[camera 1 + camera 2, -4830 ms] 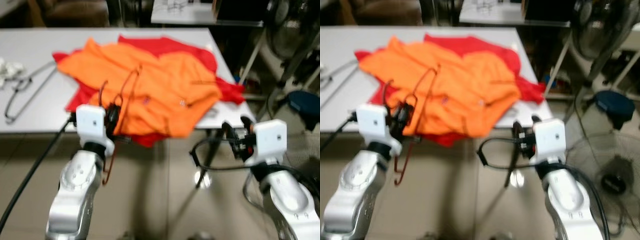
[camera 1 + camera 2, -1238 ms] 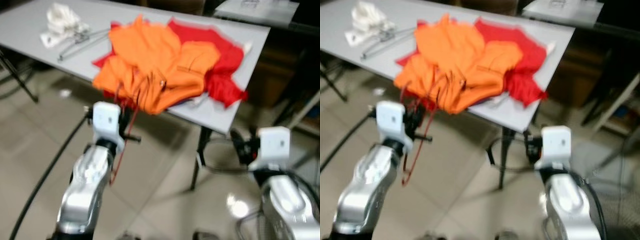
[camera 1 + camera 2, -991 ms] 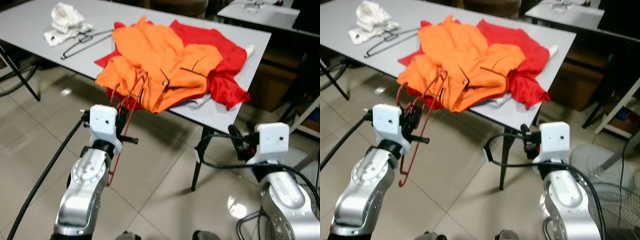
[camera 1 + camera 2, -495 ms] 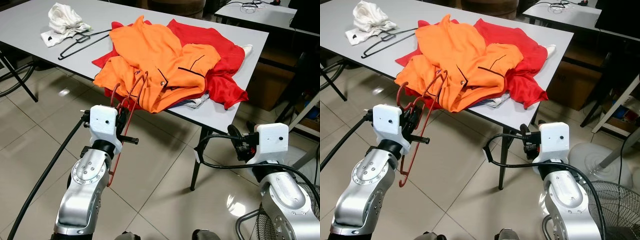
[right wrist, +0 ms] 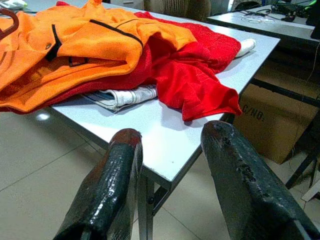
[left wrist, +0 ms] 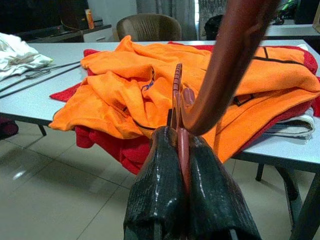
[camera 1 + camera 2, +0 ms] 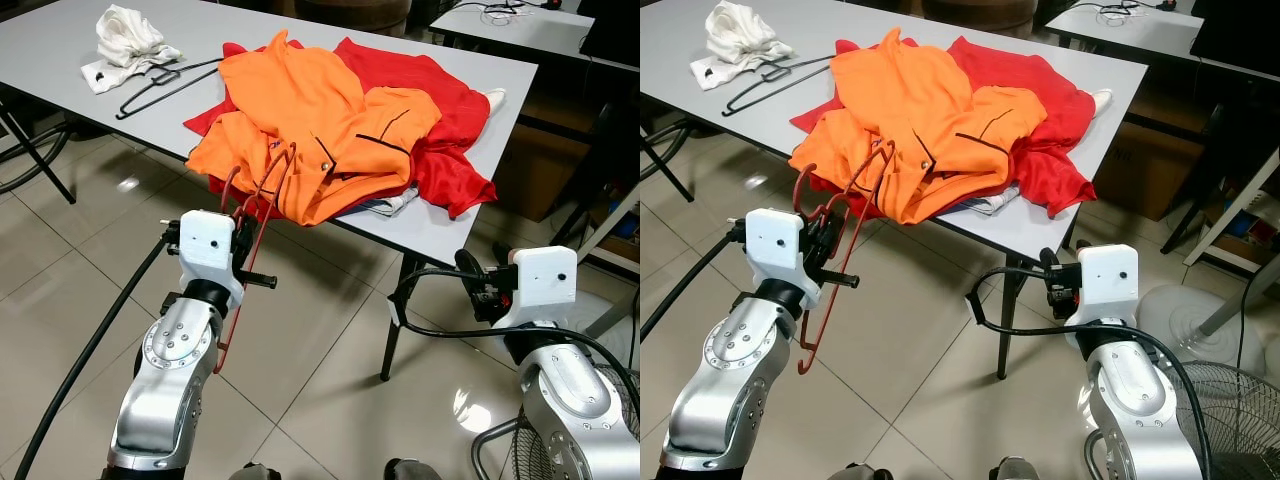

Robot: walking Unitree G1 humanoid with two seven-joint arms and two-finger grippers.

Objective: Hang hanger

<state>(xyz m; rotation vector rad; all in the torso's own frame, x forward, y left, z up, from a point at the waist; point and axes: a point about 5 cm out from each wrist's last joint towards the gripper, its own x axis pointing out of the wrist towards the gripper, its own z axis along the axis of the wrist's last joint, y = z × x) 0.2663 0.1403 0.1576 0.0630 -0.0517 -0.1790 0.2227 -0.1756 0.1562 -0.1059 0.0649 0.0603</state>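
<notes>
Since the red hanger (image 7: 250, 235) is thin bent wire, it likely handles light and stiff but slick, prone to swinging or twisting in a pinch; best held where it is now, on the wire near the hook. Left tool (image 6: 178, 150) is clenched on that wire, held off the tabletop (image 7: 60, 50) edge, in front of the orange garment (image 7: 310, 130). Hanger's long axis runs roughly level, front to back, one end toward the clothes, other end back away from them. Right tool (image 5: 172, 145) is released, fingers spread, grasping nothing, near the tabletop corner beside the red cloth (image 5: 200, 65).
</notes>
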